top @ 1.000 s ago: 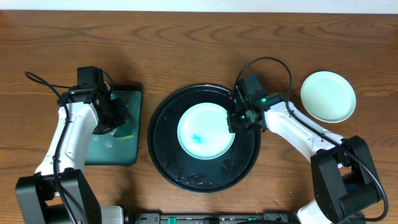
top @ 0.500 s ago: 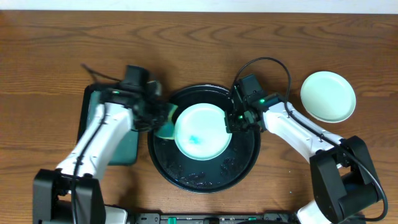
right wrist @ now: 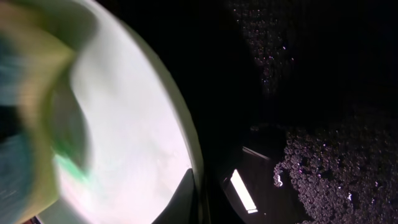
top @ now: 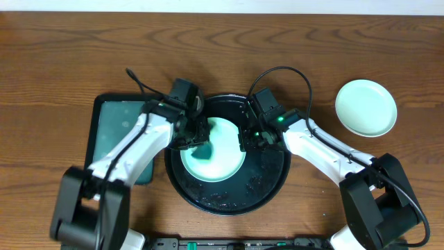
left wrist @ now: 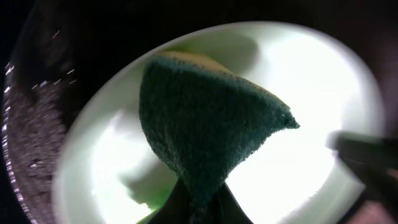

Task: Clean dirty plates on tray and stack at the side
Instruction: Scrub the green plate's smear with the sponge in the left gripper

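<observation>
Scrubbing is in hand: the left pincer (top: 198, 139), closed on the sponge (left wrist: 205, 124), presses it onto the mint plate (top: 227, 154) in the black tray (top: 229, 200), while the right pincer (top: 247, 139) grips that plate's right rim. The next move calls for wiping kept within the rim. 1 other plate (top: 365, 107) lies far right on the tabletop (top: 69, 55), with open room around it.

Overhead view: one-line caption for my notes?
Left gripper presses a sponge on the mint plate in the black tray; right gripper pinches its rim; second plate sits aside.
</observation>
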You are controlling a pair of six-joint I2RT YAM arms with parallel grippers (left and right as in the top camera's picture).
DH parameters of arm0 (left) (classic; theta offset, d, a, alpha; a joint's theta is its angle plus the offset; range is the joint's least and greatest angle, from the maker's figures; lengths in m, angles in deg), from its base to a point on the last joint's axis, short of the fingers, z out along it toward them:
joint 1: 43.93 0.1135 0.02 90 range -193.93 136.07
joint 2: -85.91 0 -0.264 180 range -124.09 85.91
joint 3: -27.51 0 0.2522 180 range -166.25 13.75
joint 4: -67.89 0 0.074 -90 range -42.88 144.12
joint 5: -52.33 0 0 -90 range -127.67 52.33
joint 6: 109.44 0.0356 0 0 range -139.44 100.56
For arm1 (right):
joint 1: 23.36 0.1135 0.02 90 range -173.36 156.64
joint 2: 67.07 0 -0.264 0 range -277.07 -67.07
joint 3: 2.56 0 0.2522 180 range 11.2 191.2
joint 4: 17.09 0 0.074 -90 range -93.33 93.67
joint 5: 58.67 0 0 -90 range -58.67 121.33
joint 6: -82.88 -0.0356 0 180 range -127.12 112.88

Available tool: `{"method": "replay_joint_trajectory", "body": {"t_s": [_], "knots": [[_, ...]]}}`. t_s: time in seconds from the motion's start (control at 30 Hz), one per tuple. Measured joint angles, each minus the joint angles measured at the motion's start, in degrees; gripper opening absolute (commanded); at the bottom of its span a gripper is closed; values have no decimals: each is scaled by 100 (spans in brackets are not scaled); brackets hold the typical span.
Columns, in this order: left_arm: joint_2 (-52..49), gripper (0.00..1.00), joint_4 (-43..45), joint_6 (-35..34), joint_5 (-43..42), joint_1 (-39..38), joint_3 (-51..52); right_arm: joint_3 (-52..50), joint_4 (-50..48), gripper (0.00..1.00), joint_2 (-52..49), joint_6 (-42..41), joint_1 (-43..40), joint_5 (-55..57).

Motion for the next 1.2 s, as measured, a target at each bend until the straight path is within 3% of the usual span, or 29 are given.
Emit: {"method": "replay_joint_trajectory", "body": {"t_s": [0.27,0.5,0.87,1.07,1.2], "knots": [[-557,7,-240,-138,94,-13,-164,0,-11,1,-35,-68,0,33],[-658,7,2,59,-632,-140,-168,-11,44,1,-68,-66,-9,181],[-745,7,815,61,-1641,-970,-166,-42,61,2,-68,-146,-9,343],[-752,7,918,-122,-1593,-988,-166,-50,22,1,-105,-461,-7,479],[-752,7,833,-330,-1040,-1032,-166,-50,-68,1,-363,-684,-4,455]]}}
